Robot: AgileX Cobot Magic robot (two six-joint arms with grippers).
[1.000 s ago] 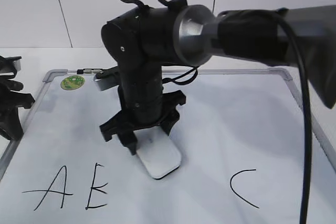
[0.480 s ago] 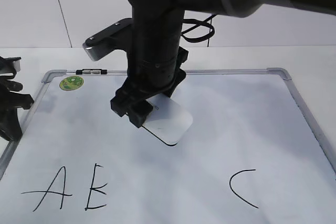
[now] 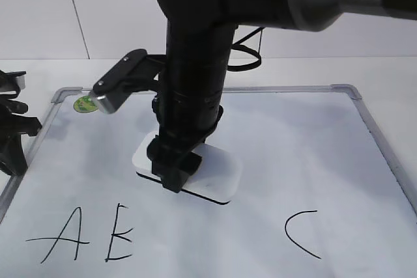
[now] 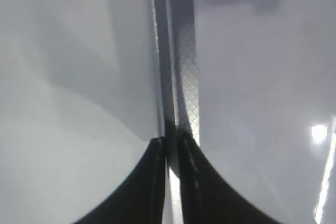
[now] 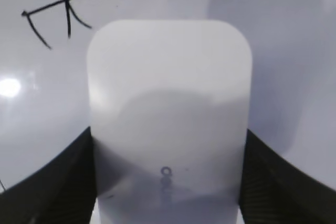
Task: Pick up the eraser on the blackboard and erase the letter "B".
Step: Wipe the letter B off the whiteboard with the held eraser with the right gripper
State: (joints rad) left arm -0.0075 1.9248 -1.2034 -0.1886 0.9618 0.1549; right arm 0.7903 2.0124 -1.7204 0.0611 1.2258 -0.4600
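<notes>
The eraser (image 3: 218,170) is a flat white rounded block with a thin dark base. It is held above the blackboard (image 3: 293,87), a white board with a grey frame. My right gripper (image 3: 172,177) is shut around the eraser's middle, with a finger on each long side (image 5: 168,182). The eraser (image 5: 168,87) fills the right wrist view. The letter "B" (image 3: 119,232) now looks like an "E"; it sits in front of and left of the eraser and shows in the right wrist view (image 5: 68,9). My left gripper (image 3: 13,138) rests at the board's left edge, shut (image 4: 170,145).
A black "A" (image 3: 62,239) is at the front left and a black "C" (image 3: 301,232) at the front right. A round green sticker (image 3: 83,103) sits at the back left corner, partly hidden by the right wrist camera. The board's frame (image 4: 181,66) runs under the left gripper.
The right gripper lifted the eraser off the board, turned it, and holds it in the air, a little to the left. The left arm has not moved.
</notes>
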